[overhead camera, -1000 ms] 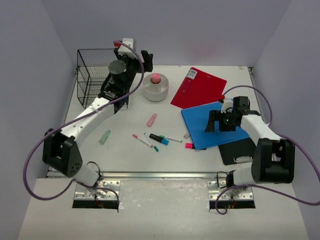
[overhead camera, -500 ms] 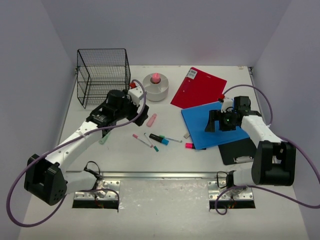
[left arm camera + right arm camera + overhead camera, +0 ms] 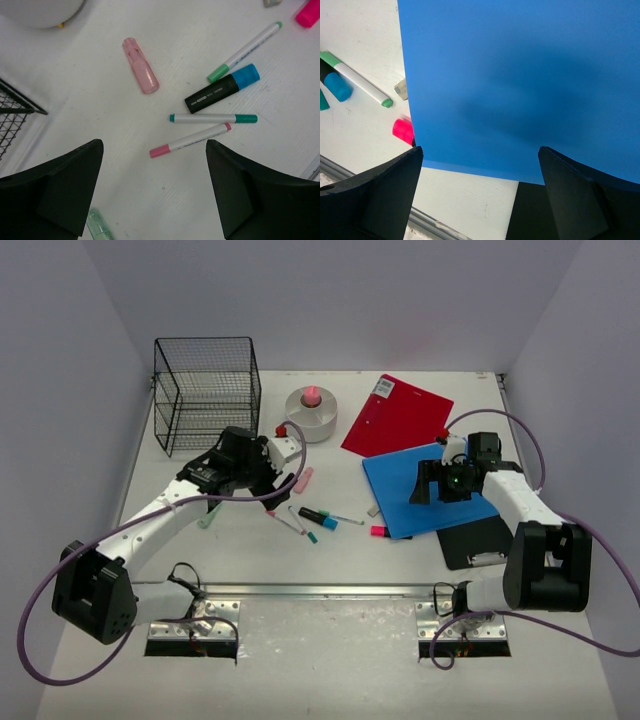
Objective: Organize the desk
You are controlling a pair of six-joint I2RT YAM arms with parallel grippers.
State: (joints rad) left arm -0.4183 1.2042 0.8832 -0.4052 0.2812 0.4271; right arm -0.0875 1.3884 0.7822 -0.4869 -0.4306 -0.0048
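Note:
The desk (image 3: 250, 555) is an off-white tabletop with a silver front rail. My left gripper (image 3: 263, 488) is open and empty, hovering over bare desk; in the left wrist view (image 3: 152, 200) it is just short of a pink-capped pen (image 3: 190, 140). Beyond the pen lie a green-ended pen (image 3: 213, 118), a black marker with a blue cap (image 3: 222, 88), a green-capped pen (image 3: 245, 51) and a pink tube (image 3: 140, 65). A green tube (image 3: 100, 227) lies by the left finger. My right gripper (image 3: 440, 485) is open and empty above a blue folder (image 3: 520, 75).
A black wire basket (image 3: 205, 390) stands at the back left. A white round holder with a pink top (image 3: 312, 415) sits beside it. A red folder (image 3: 398, 415) lies behind the blue one, a black clipboard (image 3: 475, 540) in front. A pink marker (image 3: 402, 130) and a grey eraser (image 3: 401, 89) lie at the blue folder's left edge.
My left arm has swung down from over the wire basket toward the front and now hovers by the pens. The right arm has not moved.

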